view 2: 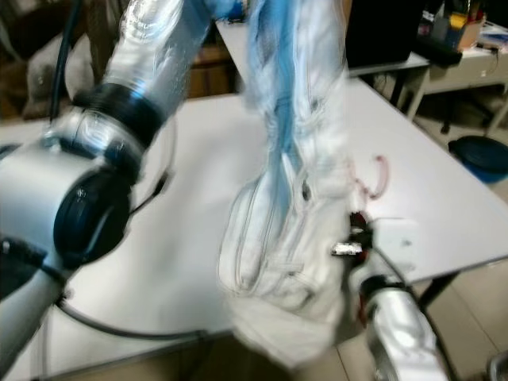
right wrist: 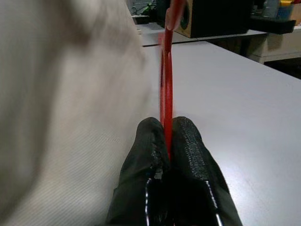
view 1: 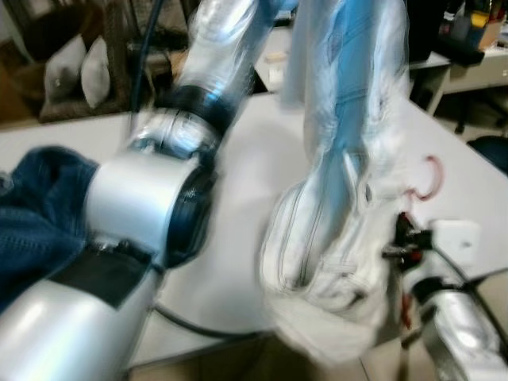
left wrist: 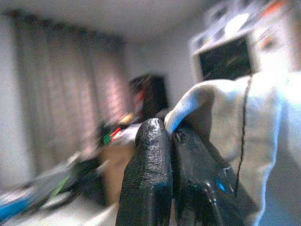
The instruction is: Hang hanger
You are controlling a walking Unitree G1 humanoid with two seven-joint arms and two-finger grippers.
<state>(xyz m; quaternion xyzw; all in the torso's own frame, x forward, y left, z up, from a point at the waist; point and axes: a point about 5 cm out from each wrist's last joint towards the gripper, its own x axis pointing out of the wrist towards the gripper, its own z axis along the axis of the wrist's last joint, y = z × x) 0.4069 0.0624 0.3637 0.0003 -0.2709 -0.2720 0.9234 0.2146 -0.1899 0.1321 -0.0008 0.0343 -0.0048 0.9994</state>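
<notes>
- Hanger, one, red and thin, sits at centre of the right wrist view, standing up between the two black fingers of the right gripper, which are pinched tight on it.
- In the left eye view its pink-red hook curls at right of centre, just beside the garment's edge and above the table; it is blurred there.
- One pale garment, white with a light blue streak down its middle and several stitched seams near its lower bulge, hangs from the top of the frame down to the lower centre.
- The left gripper is clenched on a fold of that white cloth; two black fingers press together at lower centre of the left wrist view, the fabric coming out to the right.
- Two silver arms: the left arm crosses the left half of the eye views, large and close; the right arm rises from the lower right corner.
- One white table lies under everything.
- One dark blue cloth lies bunched at the left edge.
- One black cable trails along the table's near edge.
- Two pale cushions rest in the upper left corner.
- One further desk with blurred clutter stands at upper right.
</notes>
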